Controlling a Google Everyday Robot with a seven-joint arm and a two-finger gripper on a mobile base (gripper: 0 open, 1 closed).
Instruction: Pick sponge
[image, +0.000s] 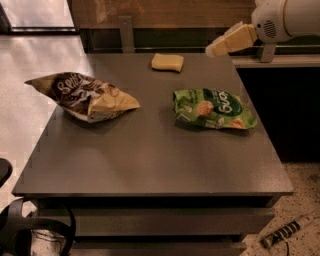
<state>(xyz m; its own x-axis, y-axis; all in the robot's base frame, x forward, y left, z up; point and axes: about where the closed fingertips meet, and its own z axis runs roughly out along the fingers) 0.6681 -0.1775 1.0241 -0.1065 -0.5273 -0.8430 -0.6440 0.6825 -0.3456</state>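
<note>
Grey table (150, 160) fills most of our view. At its left lies a brown-and-cream chip bag (85, 95), crumpled and well apart from what we want. Moving right, the sponge (167, 62) sits flat near the table's far edge, in the upper middle of the frame. It has bare surface all round it and nothing touches it. Right of centre lies a green snack bag (212, 108), nearer to us than the sponge and apart from it. In the upper right our gripper (216, 47) hangs near the table's far right corner, right of the sponge and higher than it, pointing left toward it. We cannot tell whether it is open or closed, and we see nothing in it.

We judge the step in hand to be the approach. To do it well we need to carry the gripper left until it is over the sponge, turn it downward, and make sure it is spread wider than the sponge's short side before descending. The sponge is soft and low, so we should come down close to the tabletop and close gently across its middle, keeping clear of the green bag.
</note>
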